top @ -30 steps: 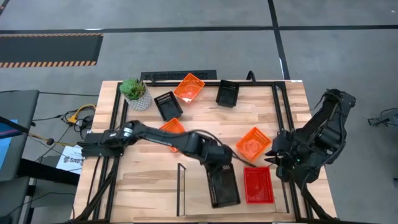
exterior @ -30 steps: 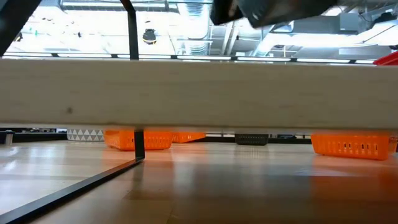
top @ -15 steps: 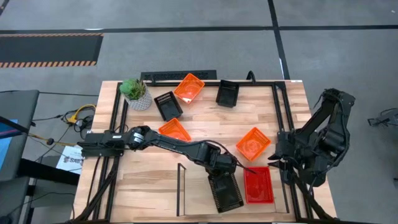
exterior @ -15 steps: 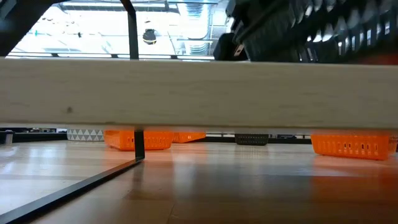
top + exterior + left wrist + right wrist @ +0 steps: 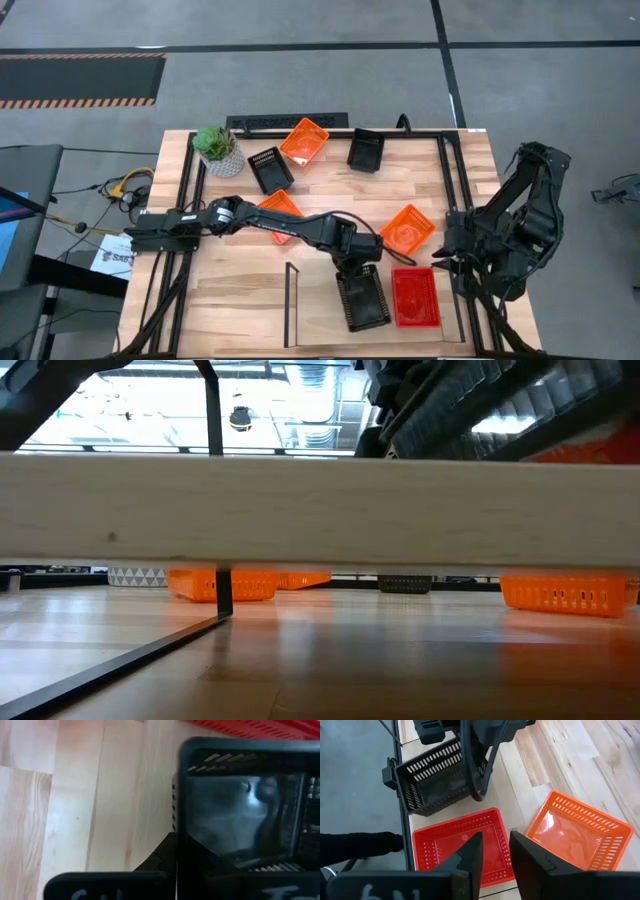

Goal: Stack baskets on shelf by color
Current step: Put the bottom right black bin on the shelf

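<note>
Since half a second ago, the left gripper (image 5: pixel 357 272) has moved down slightly, and the black basket (image 5: pixel 362 301) it carries now shows tilted above the shelf (image 5: pixel 320 505) in the low view, where before it looked more level. Its fingers are clamped on the rim of this basket, a rectangular black plastic tub with slotted mesh walls and sloped sides, held over the shelf's light-wood board. Just beside it on the board sits a red basket (image 5: pixel 415 298) of the same mesh shape, its glossy floor facing up. Farther from the gripper, an orange basket (image 5: pixel 407 230) lies on the wooden tabletop (image 5: pixel 330 200), and another orange basket (image 5: pixel 281 211) lies partly under the left arm. Well beyond, near the table's far edge, are two more black baskets (image 5: pixel 270 168) (image 5: pixel 366 150), a third orange basket (image 5: pixel 304 140) and a small potted plant (image 5: pixel 216 148). The right gripper (image 5: pixel 447 258) waits just off the red basket's outer side, its two dark fingers (image 5: pixel 470 857) a narrow gap apart, holding nothing.
</note>
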`<action>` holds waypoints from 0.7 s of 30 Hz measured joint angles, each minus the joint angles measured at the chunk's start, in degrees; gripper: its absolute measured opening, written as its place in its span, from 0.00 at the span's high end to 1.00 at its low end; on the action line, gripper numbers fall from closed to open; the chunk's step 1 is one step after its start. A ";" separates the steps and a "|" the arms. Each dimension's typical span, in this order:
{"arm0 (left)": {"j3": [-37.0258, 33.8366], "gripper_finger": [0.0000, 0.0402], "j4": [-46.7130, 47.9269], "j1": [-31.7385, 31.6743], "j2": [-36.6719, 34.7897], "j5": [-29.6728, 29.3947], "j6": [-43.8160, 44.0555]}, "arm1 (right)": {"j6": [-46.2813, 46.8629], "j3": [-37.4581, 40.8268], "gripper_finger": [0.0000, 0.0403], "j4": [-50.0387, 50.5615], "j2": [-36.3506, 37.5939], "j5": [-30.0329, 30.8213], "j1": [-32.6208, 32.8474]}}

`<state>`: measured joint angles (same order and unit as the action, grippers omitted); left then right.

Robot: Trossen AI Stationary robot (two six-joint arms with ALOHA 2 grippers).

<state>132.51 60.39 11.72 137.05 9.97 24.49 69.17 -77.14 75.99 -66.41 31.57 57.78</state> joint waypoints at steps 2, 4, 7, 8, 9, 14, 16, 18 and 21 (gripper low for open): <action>-0.09 1.00 0.15 0.01 0.00 -0.33 -0.44 | -0.02 0.00 0.71 0.12 0.00 0.00 -0.02; -0.09 1.00 -0.03 0.01 0.00 -0.32 -0.86 | -0.04 0.00 0.71 0.36 0.00 0.00 -0.02; -0.18 1.00 -0.54 0.01 0.48 -0.33 -1.75 | -0.04 0.00 0.71 0.35 0.00 0.00 -0.02; -0.20 1.00 -1.07 0.01 0.79 -0.32 -1.68 | -0.07 0.00 0.71 0.34 0.00 0.00 -0.03; -0.28 1.00 -0.96 0.01 1.03 -0.29 -1.55 | -0.09 0.00 0.71 0.32 0.00 0.00 -0.07; -0.14 1.00 -3.00 0.01 2.03 0.41 -1.53 | -0.15 -0.01 0.71 0.32 0.00 0.09 -0.07; -0.35 1.00 -1.71 0.01 2.38 1.27 -1.55 | -0.15 0.00 0.71 0.37 0.00 0.25 -0.07; -0.28 1.00 -2.87 0.01 2.72 1.29 -1.50 | -0.15 0.00 0.71 0.30 0.00 0.26 -0.07; -0.28 1.00 -1.99 0.01 2.78 1.84 -1.51 | -0.14 -0.01 0.71 0.30 0.00 0.26 -0.07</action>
<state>132.22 58.40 11.73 139.84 11.81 22.98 69.03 -77.15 76.30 -66.41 31.83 57.71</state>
